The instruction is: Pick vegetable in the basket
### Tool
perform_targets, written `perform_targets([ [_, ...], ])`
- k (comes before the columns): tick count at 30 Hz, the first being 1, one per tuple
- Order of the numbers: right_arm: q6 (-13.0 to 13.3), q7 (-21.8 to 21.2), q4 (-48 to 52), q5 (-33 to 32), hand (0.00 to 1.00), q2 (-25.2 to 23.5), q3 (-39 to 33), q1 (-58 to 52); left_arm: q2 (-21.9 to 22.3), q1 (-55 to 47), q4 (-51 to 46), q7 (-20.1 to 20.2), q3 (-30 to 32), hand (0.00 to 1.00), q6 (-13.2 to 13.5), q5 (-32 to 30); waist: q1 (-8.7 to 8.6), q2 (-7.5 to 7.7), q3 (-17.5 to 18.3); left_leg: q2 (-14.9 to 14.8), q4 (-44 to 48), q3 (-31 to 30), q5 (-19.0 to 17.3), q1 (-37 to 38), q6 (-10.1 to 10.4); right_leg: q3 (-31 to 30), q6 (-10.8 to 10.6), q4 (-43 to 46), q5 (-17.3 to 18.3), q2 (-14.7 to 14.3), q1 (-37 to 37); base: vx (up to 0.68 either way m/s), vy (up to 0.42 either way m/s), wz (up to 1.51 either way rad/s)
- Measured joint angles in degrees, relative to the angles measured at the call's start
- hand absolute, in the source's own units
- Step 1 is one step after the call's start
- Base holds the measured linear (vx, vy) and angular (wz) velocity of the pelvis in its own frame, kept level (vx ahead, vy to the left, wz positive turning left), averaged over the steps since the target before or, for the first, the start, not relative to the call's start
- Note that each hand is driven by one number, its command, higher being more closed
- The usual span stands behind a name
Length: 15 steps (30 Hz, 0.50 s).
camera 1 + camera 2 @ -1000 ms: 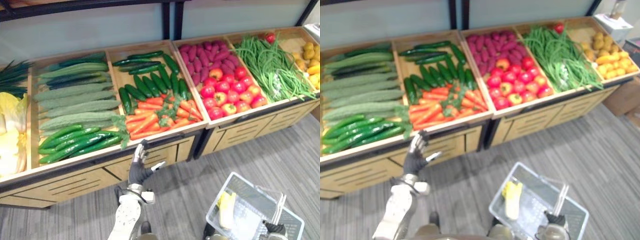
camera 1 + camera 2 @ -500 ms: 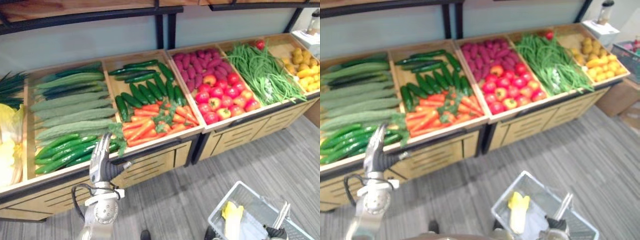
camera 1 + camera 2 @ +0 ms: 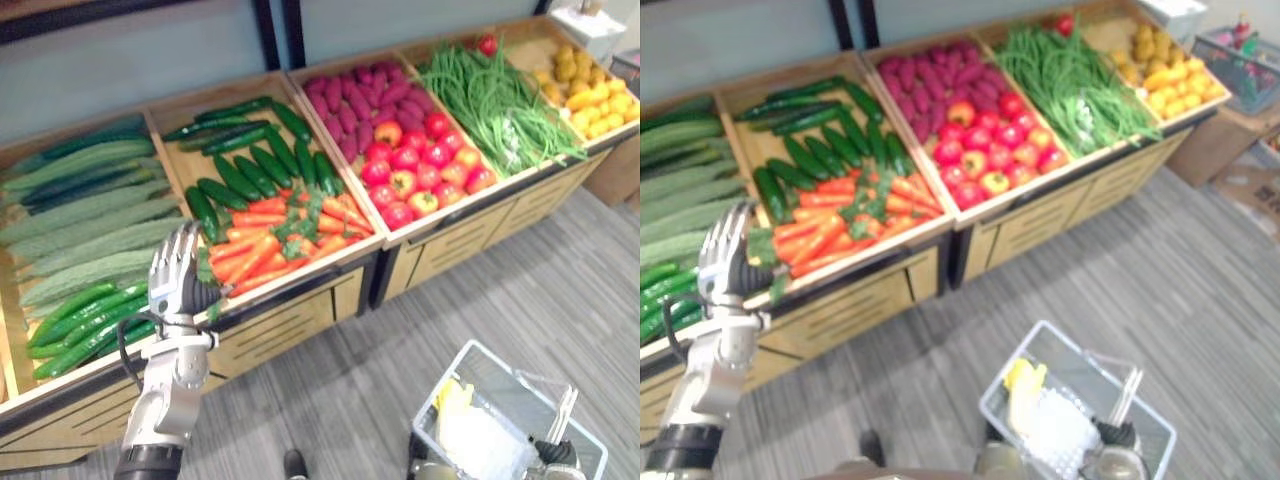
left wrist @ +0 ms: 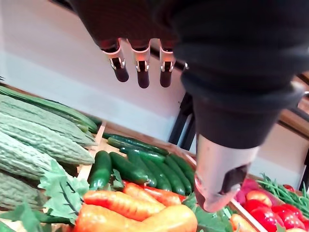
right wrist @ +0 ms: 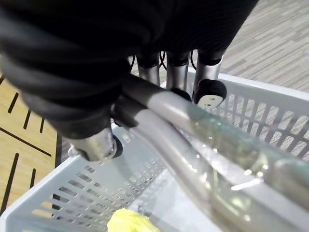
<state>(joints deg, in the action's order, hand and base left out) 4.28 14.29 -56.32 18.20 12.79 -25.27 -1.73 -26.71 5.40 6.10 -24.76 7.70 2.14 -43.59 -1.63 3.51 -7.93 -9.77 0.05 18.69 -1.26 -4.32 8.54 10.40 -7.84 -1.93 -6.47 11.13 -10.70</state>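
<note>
1. Left eye view — the left robot hand (image 3: 175,275) is raised at the front edge of the wooden desk (image 3: 460,240). Its fingers are straight and spread, and it holds nothing.
2. The carrots (image 3: 270,235) lie just to the right of this robot hand and the light green cucumbers (image 3: 80,315) just to its left. The dark cucumbers (image 3: 250,170) lie past the carrots. The bitter gourds (image 3: 90,215) are ahead of it and to the left, and the tomatoes (image 3: 420,170) are well apart to its right.
3. Right eye view — the right robot hand (image 3: 1118,437) sits low at the handles of the white basket (image 3: 1010,368). Inside the basket, left of this robot hand, lies a yellow vegetable (image 3: 1020,385). Beside it is a white patch, bright with glare; I cannot tell what it is.
4. Left wrist view — the fingers (image 4: 142,72) are extended, the thumb is apart and nothing lies between them. The carrots are directly below the palm, not touched.
5. Right wrist view — the right robot hand's fingers are curled round the two basket handles (image 5: 193,125), a firm grip. The yellow vegetable lies on the basket floor below the thumb.
</note>
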Motion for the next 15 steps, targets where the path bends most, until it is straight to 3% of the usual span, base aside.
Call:
perform_targets([
  [6, 1.0, 0.1, 3.4, 1.6, 1.0, 1.5, 2.2, 2.9, -3.1, 9.2, 6.6, -1.4, -0.7, 0.0, -1.5, 0.0, -1.04, 1.49, -4.4, -1.5, 4.4, 1.3, -2.1, -4.1, 0.2, -1.9, 0.3, 0.1, -0.7, -1.0, -3.4, 0.0, -0.028, -0.17],
  [15, 1.6, 0.7, 6.6, 1.7, 1.0, 2.2, 4.8, 4.1, -4.5, 16.3, 13.3, -1.9, -3.2, 0.0, -2.5, 0.0, -1.43, 1.83, -7.2, -1.5, 6.5, 1.3, -3.1, -6.5, 0.0, -3.5, 0.6, 0.8, -1.0, -0.9, -6.0, 0.01, 0.001, -0.05],
])
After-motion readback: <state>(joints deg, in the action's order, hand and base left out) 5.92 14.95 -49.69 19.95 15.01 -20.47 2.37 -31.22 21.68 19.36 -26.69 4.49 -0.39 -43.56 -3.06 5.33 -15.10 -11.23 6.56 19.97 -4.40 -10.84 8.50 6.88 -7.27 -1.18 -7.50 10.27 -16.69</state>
